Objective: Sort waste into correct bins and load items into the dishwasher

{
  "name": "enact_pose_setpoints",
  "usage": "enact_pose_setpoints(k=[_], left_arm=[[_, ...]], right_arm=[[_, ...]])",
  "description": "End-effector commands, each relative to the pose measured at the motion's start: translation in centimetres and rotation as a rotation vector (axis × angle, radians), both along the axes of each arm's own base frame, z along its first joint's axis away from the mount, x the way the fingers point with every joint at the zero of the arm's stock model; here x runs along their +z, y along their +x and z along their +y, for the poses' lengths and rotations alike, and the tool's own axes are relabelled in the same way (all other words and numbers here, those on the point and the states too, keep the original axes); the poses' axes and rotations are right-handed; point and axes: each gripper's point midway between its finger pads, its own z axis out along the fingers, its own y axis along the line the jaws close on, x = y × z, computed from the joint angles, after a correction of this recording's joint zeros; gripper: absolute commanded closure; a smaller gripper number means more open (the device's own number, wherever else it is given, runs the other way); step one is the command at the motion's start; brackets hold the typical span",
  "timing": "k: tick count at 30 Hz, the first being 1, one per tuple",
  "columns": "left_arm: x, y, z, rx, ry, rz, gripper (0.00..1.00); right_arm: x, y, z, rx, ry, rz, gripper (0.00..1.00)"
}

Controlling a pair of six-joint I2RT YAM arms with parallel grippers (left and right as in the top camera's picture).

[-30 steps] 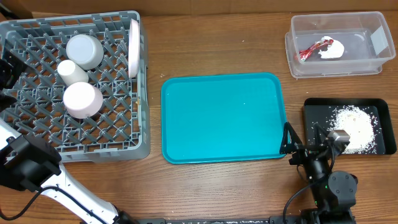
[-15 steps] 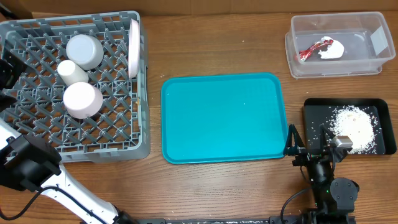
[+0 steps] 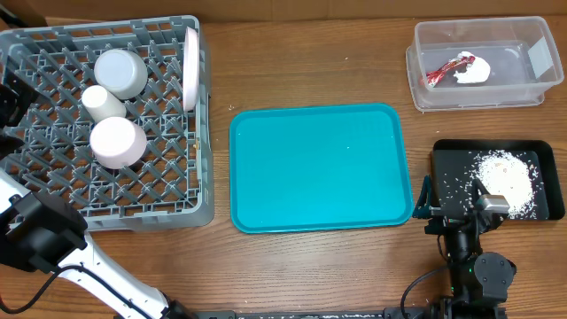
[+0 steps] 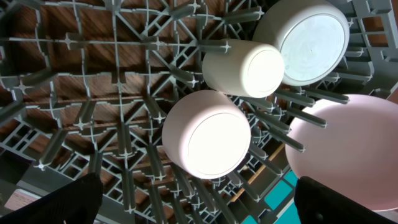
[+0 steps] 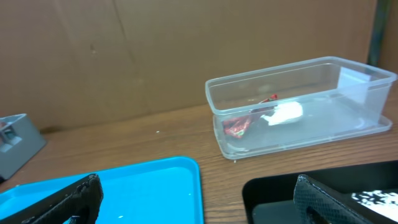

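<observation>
**Status: sort + load look done; nothing left on the serving tray**

Progress, big to small:
- Grey dish rack [image 3: 106, 124], directly under the L gripper [image 4: 199, 202], holds all 4 items. L jaws spread wide, nothing between them, hanging over the rack.
- Teal tray [image 3: 319, 168], ahead-left of the R gripper [image 3: 454, 206]: bare, apart from a speck or two too small to ID.
- Black tray [image 3: 447, 164]: near corner right at the R gripper's tips, the rest ahead-right. R jaws also spread wide, holding nothing.
- Clear tub [image 5: 298, 102]: well ahead of the R gripper, beyond the black tray.
- White plate [image 3: 190, 55]: on edge against the rack wall farthest from the L gripper.
- Greyish bowl [image 4: 305, 40], pinkish-white bowl [image 4: 208, 134], white cup [image 4: 245, 67]: all bottom-up on the pegs, close together, below the L gripper.
- Red wrapper [image 5: 239, 124] + napkin wad [image 5: 283, 114]: inside the tub, touching.
- Rice grains [image 3: 505, 182]: heaped in the black tray, some scattered within it.

Judgement: no step visibly left; both arms look idle.

Writing/labels: none readable. Pale patch [image 3: 538, 55] on the tub's end looks blank.
</observation>
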Motion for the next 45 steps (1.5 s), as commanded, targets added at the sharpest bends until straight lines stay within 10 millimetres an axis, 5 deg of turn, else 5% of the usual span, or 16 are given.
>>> enact_pose_setpoints(k=[1,45], left_arm=[[0.73,-0.08,-0.35,0.001,0.013,-0.006,0.0],[-0.12,0.29,-0.44,-0.006,0.001,0.007,0.0]], right_arm=[[-0.19,-0.03,-0.58,-0.031,-0.015,-0.003,0.0],[-0.17,-0.03,-0.57,-0.031,-0.015,-0.004,0.0]])
